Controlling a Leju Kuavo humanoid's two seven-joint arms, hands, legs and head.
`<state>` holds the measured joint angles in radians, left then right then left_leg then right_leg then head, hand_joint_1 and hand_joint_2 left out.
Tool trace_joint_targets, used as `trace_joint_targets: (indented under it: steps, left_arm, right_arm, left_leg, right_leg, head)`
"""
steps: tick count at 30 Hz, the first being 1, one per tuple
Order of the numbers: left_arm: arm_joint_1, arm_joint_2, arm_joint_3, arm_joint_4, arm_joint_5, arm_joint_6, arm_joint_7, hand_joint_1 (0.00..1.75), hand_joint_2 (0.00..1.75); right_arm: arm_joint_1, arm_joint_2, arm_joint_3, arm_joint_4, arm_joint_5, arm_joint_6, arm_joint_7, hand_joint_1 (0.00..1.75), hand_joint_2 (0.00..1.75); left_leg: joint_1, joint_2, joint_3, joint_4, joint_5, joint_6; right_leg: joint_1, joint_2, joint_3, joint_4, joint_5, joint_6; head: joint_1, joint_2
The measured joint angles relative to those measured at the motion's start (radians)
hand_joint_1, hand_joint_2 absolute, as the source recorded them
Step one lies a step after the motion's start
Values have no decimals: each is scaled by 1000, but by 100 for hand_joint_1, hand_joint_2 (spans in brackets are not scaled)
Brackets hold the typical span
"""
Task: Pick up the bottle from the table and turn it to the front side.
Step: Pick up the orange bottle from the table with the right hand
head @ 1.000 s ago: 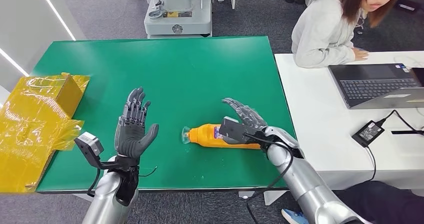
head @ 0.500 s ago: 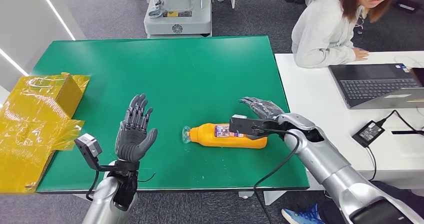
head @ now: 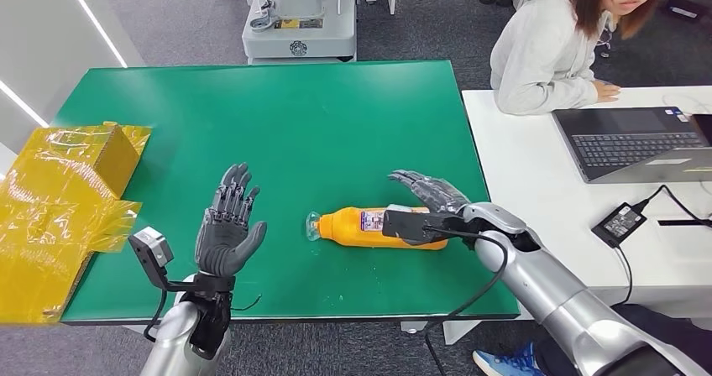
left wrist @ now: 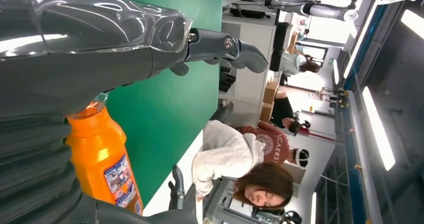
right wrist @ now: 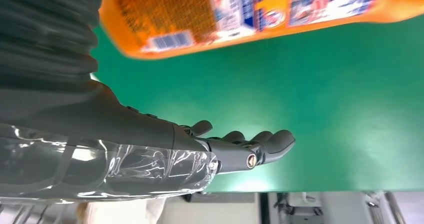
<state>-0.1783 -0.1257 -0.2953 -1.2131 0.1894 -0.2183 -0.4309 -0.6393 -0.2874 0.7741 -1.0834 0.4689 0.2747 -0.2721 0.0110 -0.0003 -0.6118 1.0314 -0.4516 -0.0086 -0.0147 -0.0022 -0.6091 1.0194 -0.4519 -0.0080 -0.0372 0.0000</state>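
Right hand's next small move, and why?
Probably lower the right hand onto the bottle and close. The bottle lies on its side on the green table; the fingers are spread just beyond its far side, gripping nothing.

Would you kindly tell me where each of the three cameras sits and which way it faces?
Head view: high on the body, looking down at the green table; both arms, left hand and right hand show, the bottle between them.
Left wrist view: behind the left hand, looking across the table toward a person.
Right wrist view: behind the right hand, facing the table.
All three share the bottle.
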Motion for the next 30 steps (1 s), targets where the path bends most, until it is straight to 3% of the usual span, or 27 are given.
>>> trace_joint_targets:
  steps: [12, 21, 22, 25, 26, 30]
  left_arm:
    - [4, 4, 0, 0, 25, -38, -9, 0, 175]
    - [2, 6, 0, 8, 85, -69, 9, 0, 175]
    - [2, 7, 0, 10, 89, -72, 9, 0, 175]
    - [2, 7, 0, 17, 97, -76, 9, 0, 175]
    - [2, 7, 0, 19, 100, -76, 10, 0, 175]
    - [2, 8, 0, 24, 127, -88, 20, 0, 175]
  right_arm:
    - [-6, 54, 4, 161, -50, 57, -59, 0, 175]
    - [-84, 80, 76, 280, 51, 73, 11, 0, 175]
    - [-89, 81, 85, 287, 58, 71, 15, 27, 175]
    - [-97, 85, 102, 302, 65, 67, 20, 158, 175]
    - [-98, 86, 106, 306, 67, 64, 22, 175, 175]
    - [-98, 87, 119, 311, 78, 41, 31, 175, 175]
  left_leg:
    - [0, 0, 0, 0, 0, 0]
    - [0, 0, 1, 0, 0, 0]
    - [0, 0, 1, 0, 0, 0]
    - [0, 0, 1, 0, 0, 0]
    - [0, 0, 2, 0, 0, 0]
    - [0, 0, 2, 0, 0, 0]
  right_leg:
    - [0, 0, 0, 0, 0, 0]
    - [0, -1, 1, 0, 0, 0]
    - [0, 0, 1, 0, 0, 0]
    - [0, 0, 2, 0, 0, 0]
    - [0, 0, 2, 0, 0, 0]
    - [0, 0, 2, 0, 0, 0]
  head:
    - [0, 0]
    - [0, 0]
    - [0, 0]
    - [0, 0]
    - [0, 0]
    - [0, 0]
